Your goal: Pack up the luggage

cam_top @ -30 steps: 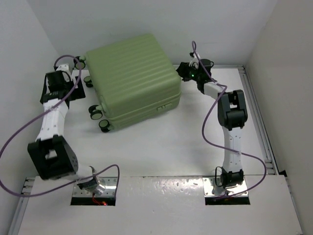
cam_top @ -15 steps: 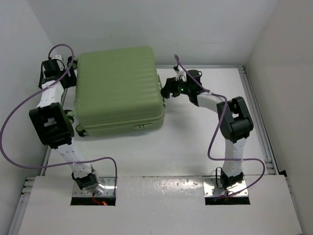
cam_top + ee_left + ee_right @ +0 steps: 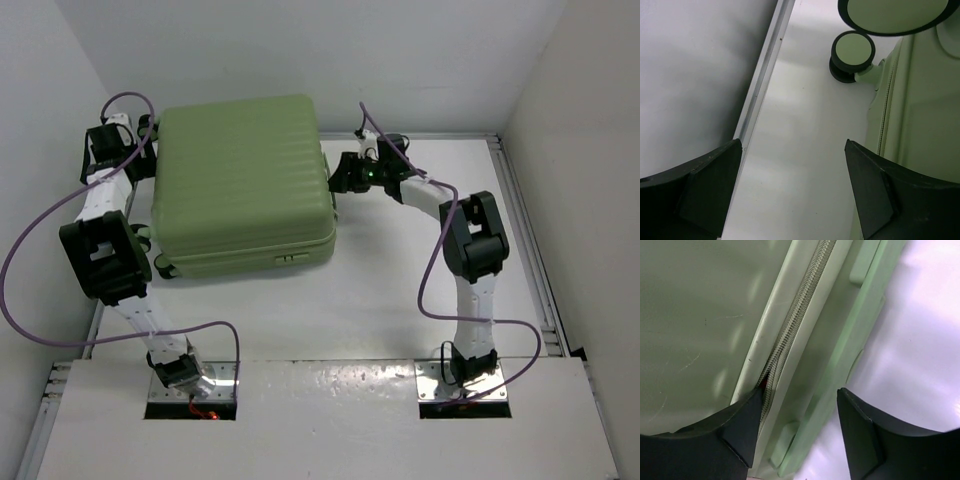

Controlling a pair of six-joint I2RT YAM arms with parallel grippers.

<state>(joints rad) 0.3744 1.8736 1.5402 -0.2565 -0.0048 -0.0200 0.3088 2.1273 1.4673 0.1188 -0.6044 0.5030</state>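
The large light-green hard-shell luggage (image 3: 240, 180) with the ribbed shell lies flat and closed on the white table (image 3: 380, 290), towards 11 o'clock of it in the top view. The left gripper (image 3: 791, 150) is at the 9 o'clock side of the luggage, its black claw released: the two fingers stand wide apart with only bare table between them. From its camera, a small black wheel (image 3: 854, 50) with a pale green disc is at 1 o'clock. The right gripper (image 3: 795, 400) is at the 3 o'clock side. Its fingers stand apart over the side band beside the grey woven zipper (image 3: 795, 325); I cannot tell if they pinch anything
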